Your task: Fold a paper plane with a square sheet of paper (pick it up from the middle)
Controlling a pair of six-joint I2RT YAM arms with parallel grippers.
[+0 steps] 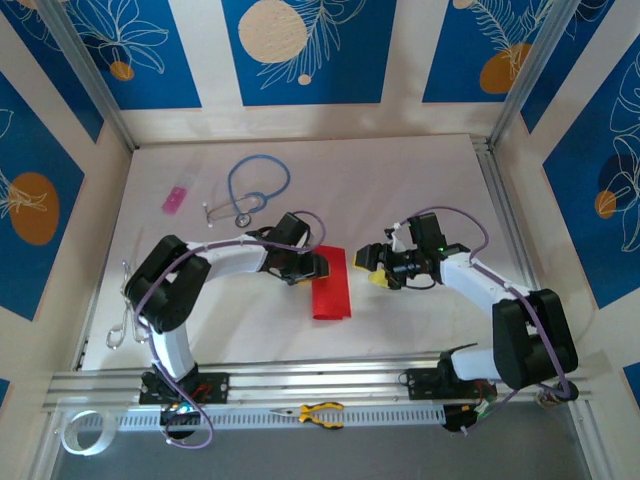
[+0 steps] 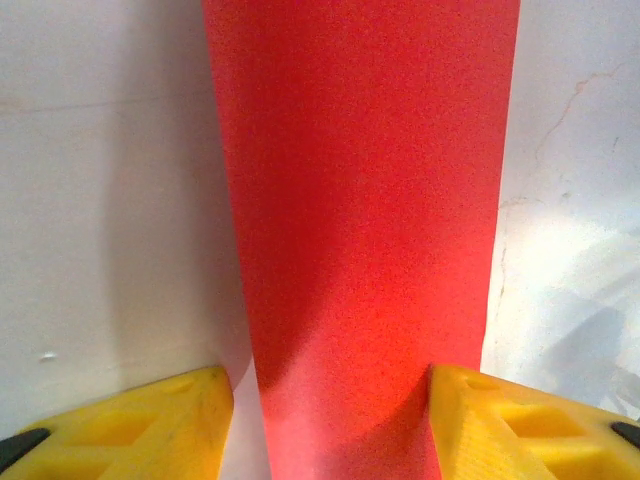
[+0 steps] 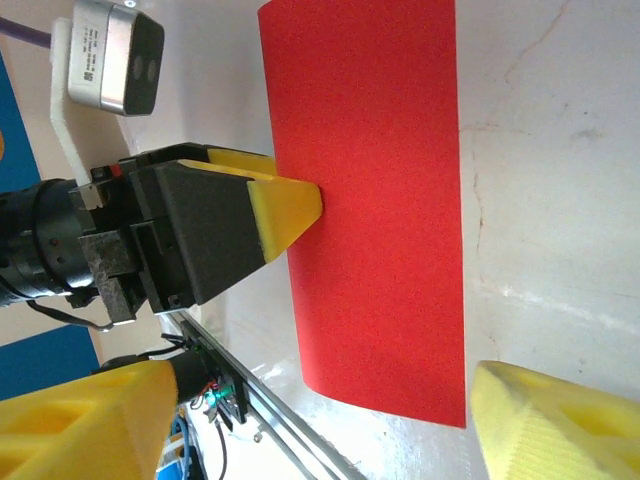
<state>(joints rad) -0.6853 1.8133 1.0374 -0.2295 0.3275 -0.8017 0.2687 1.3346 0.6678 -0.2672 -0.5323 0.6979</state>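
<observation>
We are straddling the square sheet of paper (image 1: 332,290), lying on the worktop (image 1: 400,190), with our left tool (image 1: 310,268) spread, probably steadying it for creasing; our right tool (image 1: 371,268) is hovering beside it, spread too.

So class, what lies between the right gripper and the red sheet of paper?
A narrow strip of bare white table. The top view shows the right gripper open and just apart from the red sheet of paper, with nothing between them.
</observation>
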